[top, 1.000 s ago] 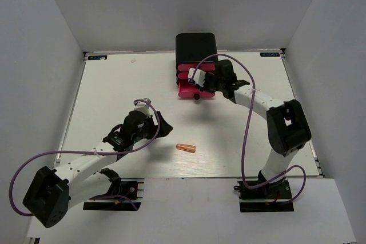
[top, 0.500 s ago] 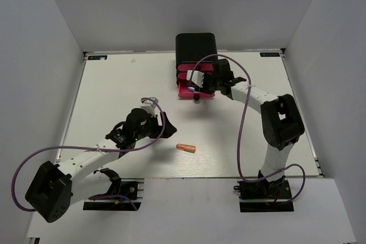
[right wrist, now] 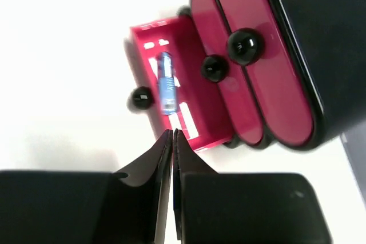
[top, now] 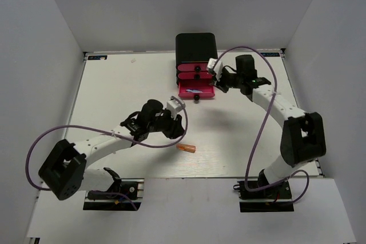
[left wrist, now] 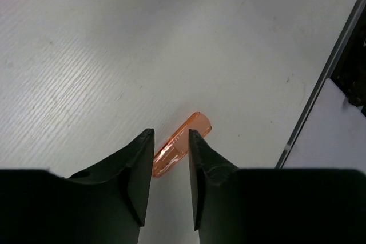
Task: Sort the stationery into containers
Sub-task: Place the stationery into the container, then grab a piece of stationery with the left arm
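An orange capsule-like piece lies on the white table near the front middle. My left gripper is still well above it, jaws narrowed, with the piece slanting across the gap between them. The black cabinet stands at the back. Its bottom pink drawer is pulled out, and a blue piece lies inside. The two upper drawers are pushed in. My right gripper hangs shut and empty just right of the open drawer.
Grey walls enclose the table on three sides. The table's front edge runs close to the right of the orange piece in the left wrist view. The open drawer's knob juts out toward the table's middle.
The left arm has reached right toward the orange piece and narrowed its jaws above it. The right gripper has drawn back from the open drawer to its right side and shut.
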`<action>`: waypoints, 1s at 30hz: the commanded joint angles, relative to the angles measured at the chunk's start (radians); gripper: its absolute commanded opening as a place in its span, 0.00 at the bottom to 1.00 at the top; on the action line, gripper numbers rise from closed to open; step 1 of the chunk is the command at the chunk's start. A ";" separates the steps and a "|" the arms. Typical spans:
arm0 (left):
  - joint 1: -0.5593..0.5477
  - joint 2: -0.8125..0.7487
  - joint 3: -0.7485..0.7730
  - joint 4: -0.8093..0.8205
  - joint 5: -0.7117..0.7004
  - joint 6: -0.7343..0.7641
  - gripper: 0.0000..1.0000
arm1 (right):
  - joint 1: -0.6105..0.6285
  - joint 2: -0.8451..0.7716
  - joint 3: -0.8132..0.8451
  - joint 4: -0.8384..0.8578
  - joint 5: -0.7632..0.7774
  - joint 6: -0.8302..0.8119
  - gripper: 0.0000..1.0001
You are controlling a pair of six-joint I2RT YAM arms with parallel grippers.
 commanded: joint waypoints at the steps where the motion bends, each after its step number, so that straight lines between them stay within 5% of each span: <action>1: -0.028 0.073 0.080 -0.085 0.107 0.180 0.39 | -0.018 -0.085 -0.100 -0.010 -0.166 0.097 0.08; 4: -0.066 0.178 0.145 -0.142 0.142 0.260 0.32 | -0.041 -0.131 -0.165 -0.005 -0.178 0.129 0.10; 8: -0.111 0.248 0.191 -0.208 0.161 0.337 0.51 | -0.072 -0.184 -0.220 -0.002 -0.184 0.137 0.15; 14: -0.165 0.268 0.203 -0.265 0.099 0.378 0.61 | -0.109 -0.202 -0.248 -0.005 -0.206 0.157 0.17; 30: -0.252 0.425 0.244 -0.252 -0.160 0.406 0.57 | -0.176 -0.269 -0.318 0.028 -0.314 0.218 0.20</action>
